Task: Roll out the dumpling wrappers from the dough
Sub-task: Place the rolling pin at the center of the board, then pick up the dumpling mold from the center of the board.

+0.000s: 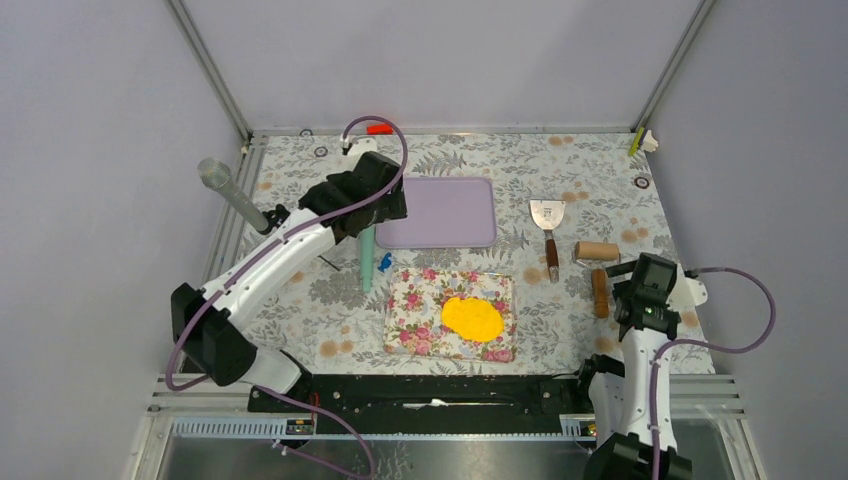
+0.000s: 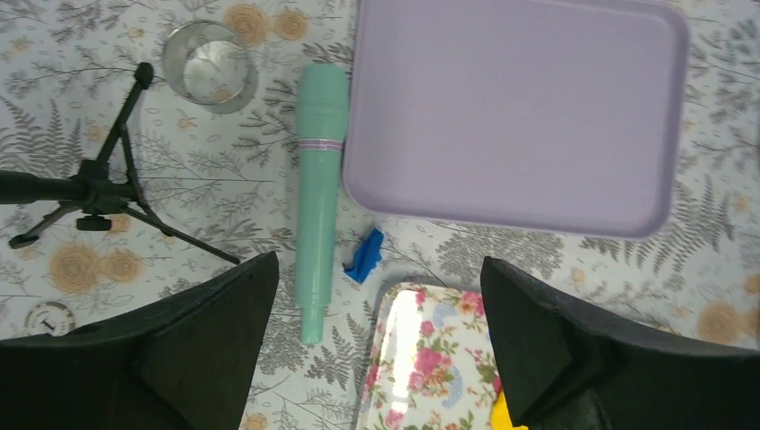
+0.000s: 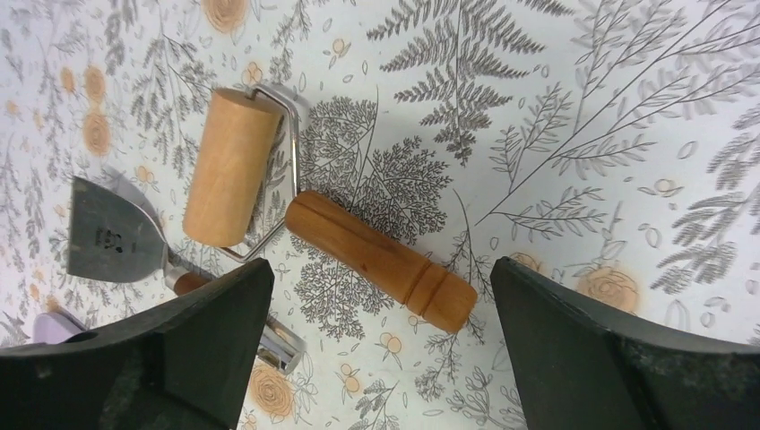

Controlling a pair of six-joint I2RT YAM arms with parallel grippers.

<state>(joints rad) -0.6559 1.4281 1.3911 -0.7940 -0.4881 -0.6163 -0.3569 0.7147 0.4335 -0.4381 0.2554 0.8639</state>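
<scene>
Right hand [image 3: 381,267] is spread wide, fingers apart and gripping nothing, and the left hand [image 2: 378,264] is just the same, wide apart and empty!

So where's the dough [image 1: 472,318]? It sits low in the centre of the top view, a flattened yellow patch on the floral board [image 1: 410,318], between the two arms and touched by neither. It's an uneven oval, its long axis running left to right across the frame and dipping a little to the right. No wrappers anywhere that I can see, so by my reading we're between rolling and cutting, with both hands off the tools.

Moving outward: just left of the board lies the teal pin [image 2: 321,197], below the left hand. It runs up and down the left-wrist frame and looks wider at the top. A blue scrap [image 2: 365,255] sits beside it, the lilac tray [image 2: 511,116] fills the upper right, and a clear cup [image 2: 206,63] stands at upper left near a small tripod [image 2: 90,193]. Over on the right of the top view, the roller [image 3: 233,166] lies on the desk [image 3: 582,134] under the right hand. Its handle slants to the lower right of the wrist frame, with the scraper [image 3: 112,233] at left.

Next move, I'd say: one hand must drop and close across its tool's long axis, then carry it to the dough.
</scene>
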